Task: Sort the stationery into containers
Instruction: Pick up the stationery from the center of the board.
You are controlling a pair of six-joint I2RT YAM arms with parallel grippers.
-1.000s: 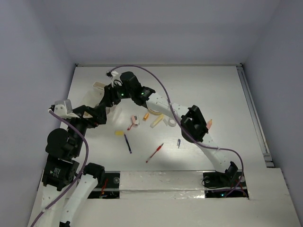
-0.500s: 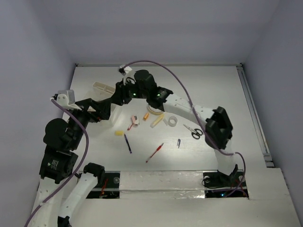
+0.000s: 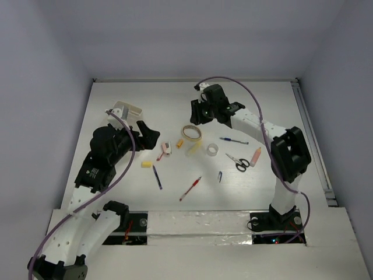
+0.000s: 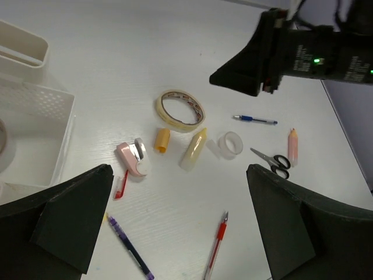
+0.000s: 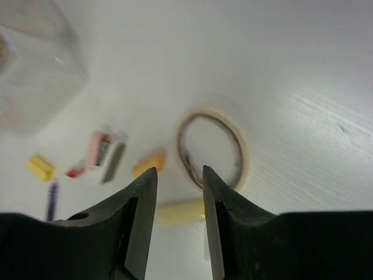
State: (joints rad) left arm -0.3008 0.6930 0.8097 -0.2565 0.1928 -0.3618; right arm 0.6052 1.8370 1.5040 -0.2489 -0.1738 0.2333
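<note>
The stationery lies loose mid-table: a beige tape roll [image 3: 191, 132] [image 4: 179, 109] [image 5: 213, 149], a clear tape roll [image 3: 213, 150] [image 4: 230, 144], scissors [image 3: 236, 162] [image 4: 271, 159], a blue pen [image 3: 233, 140], a red pen [image 3: 191, 188] [image 4: 217, 245], a purple pen [image 3: 157, 177] and a pink item [image 3: 166, 149] [image 4: 133, 158]. The container [image 3: 127, 111] [image 4: 35, 116] is a whitish box at the back left. My right gripper [image 3: 197, 114] [image 5: 179, 175] hovers over the beige roll, partly open and empty. Beside the box, my left gripper [image 3: 148, 133] [image 4: 192, 233] is open wide and empty.
An orange bit [image 3: 179, 143] [image 5: 148, 163], a yellowish tube [image 3: 193, 149] [image 4: 193, 148] and a yellow bit [image 3: 147, 164] lie near the rolls. A pink marker [image 3: 256, 156] lies right of the scissors. Walls close the table at the back and both sides.
My right gripper has swung from over the container to the right, above the beige tape roll, and its jaws have narrowed a little. The left arm has moved lower and to the right.
</note>
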